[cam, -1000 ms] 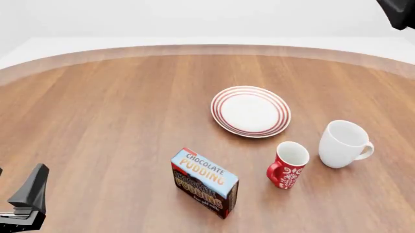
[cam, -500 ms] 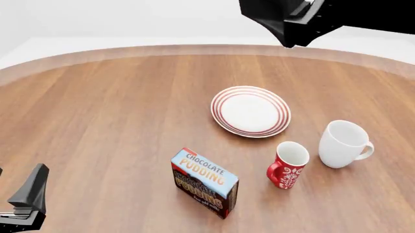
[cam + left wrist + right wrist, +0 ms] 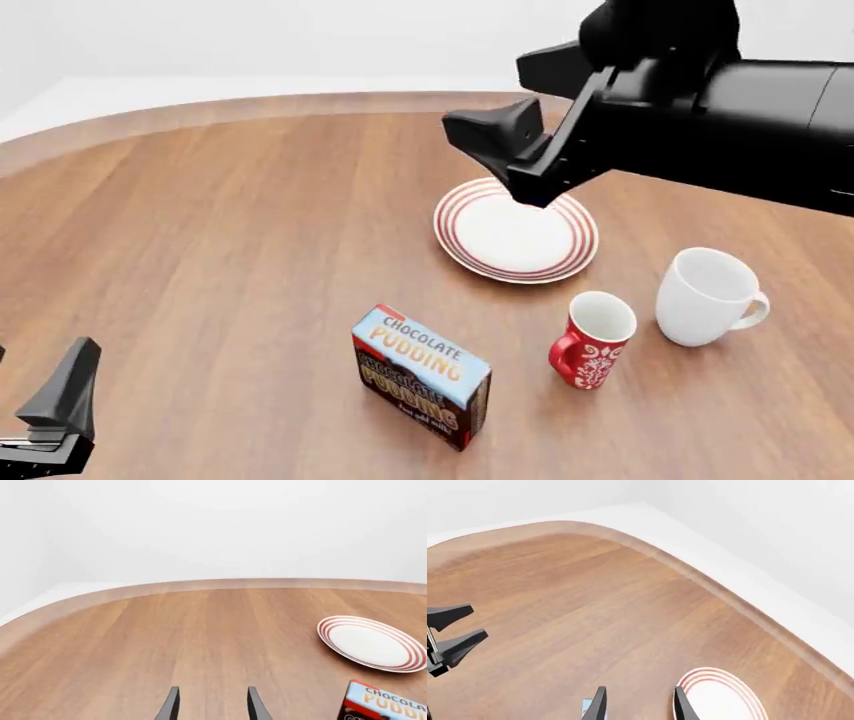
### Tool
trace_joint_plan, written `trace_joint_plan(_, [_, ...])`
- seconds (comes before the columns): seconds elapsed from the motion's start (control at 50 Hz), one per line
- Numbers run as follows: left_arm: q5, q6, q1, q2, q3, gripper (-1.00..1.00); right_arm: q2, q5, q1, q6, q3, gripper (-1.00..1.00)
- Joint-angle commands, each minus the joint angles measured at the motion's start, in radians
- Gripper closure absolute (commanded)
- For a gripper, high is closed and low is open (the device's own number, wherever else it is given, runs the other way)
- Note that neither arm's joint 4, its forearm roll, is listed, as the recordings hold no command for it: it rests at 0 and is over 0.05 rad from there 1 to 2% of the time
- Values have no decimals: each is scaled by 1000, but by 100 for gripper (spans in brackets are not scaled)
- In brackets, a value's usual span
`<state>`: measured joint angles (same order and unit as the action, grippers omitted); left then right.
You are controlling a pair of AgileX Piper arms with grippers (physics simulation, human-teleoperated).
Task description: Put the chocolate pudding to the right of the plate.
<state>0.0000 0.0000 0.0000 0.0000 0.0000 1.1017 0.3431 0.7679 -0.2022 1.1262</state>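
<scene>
Light-blue on top and dark brown down its sides, the chocolate pudding [image 3: 422, 377] stands on the wooden table [image 3: 240, 250] close to the near edge, roughly midway between the left and right edges, turned at an angle to that edge. Nothing grips it. In the left wrist view only a corner of its light-blue top and part of the red and orange lettering show [image 3: 387, 705]; in the right wrist view a sliver of blue shows beside one fingertip, too small to tell more.

The plate [image 3: 515, 230] lies farther in, toward the far edge and a little to the right of the carton, flat on the wood and well apart from it. Two mugs stand on the right side of the table: a red patterned mug [image 3: 591, 340] just beyond the plate's near rim, and a white mug [image 3: 709, 296] right of it, near but not touching.

The right gripper [image 3: 514, 155] hangs above the plate's far-left rim, off the surface, its jaws parted and holding nothing; the right wrist view shows both fingertips [image 3: 598, 705] with a clear gap between them. The left gripper [image 3: 60, 400] sits at the near-left corner, likewise spread and empty, its fingertips [image 3: 256, 706] apart over bare wood.
</scene>
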Motion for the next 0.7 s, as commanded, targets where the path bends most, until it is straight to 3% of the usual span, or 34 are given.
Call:
trace_joint_plan(0.02, [0,0,0,0,0,-100,-6,-70,1,44,-98,-100])
trace_joint_plan(0.2, [0,0,0,0,0,-100,5,-157,33,110,-184,-100])
trace_joint_plan(0.7, [0,0,0,0,0,-100,41,-326,42,191,-336,-100])
